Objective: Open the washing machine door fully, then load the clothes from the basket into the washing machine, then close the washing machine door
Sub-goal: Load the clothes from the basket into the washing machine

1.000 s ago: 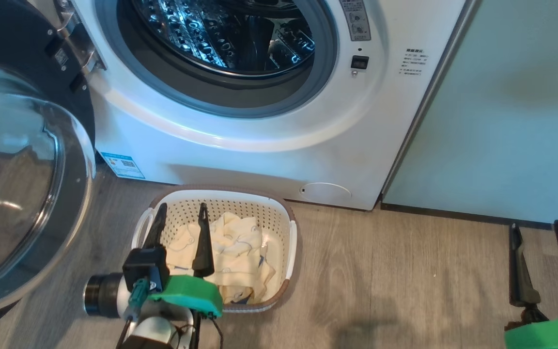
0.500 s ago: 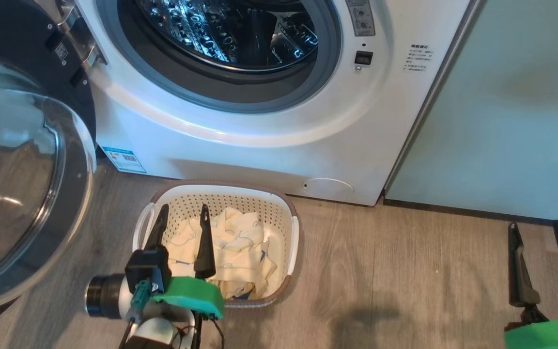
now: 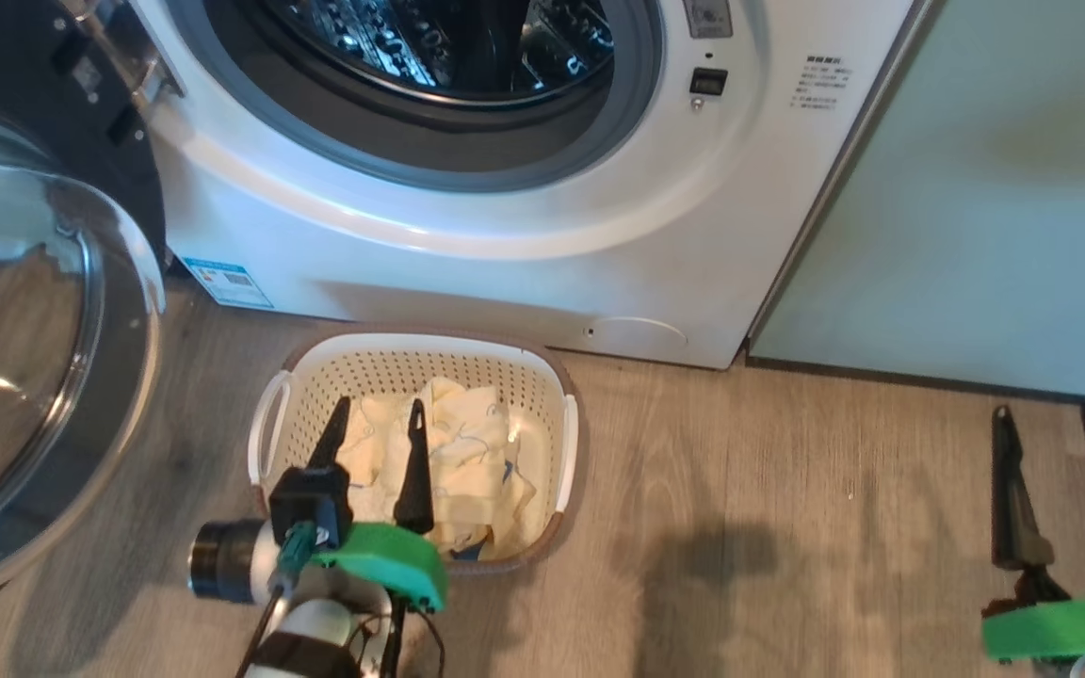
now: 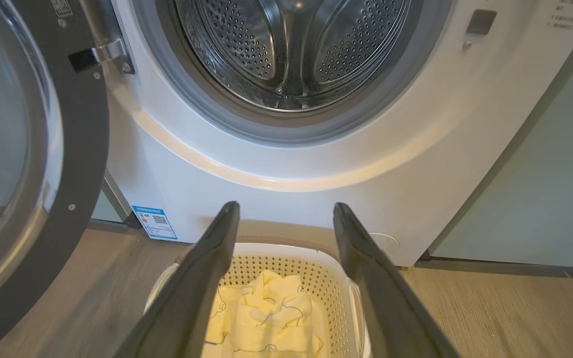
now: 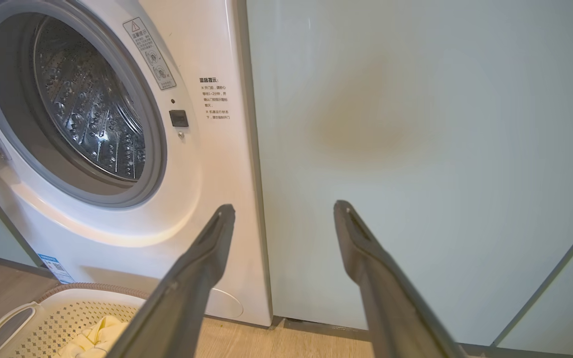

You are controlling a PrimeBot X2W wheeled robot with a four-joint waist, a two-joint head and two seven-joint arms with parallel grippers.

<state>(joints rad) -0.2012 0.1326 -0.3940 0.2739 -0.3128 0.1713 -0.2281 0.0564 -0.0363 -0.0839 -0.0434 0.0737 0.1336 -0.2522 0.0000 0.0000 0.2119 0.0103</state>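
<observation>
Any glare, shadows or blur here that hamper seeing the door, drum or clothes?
Head view: the washing machine door glass mirrors the floor, with small glints; a soft shadow lies on the floor right of the basket. Left wrist view: the left gripper looks soft near the lens, the drum sharp. Right wrist view: a dull yellowish patch on the cabinet panel, cause unclear.

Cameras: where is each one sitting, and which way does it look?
Head view: on the head, looking down at the basket and washing machine; left gripper over the basket, right gripper lower right.
Left wrist view: left wrist, faces the drum; own gripper frames the clothes.
Right wrist view: right wrist, faces the cabinet panel; own gripper open.
Shared: washing machine and basket.
</observation>
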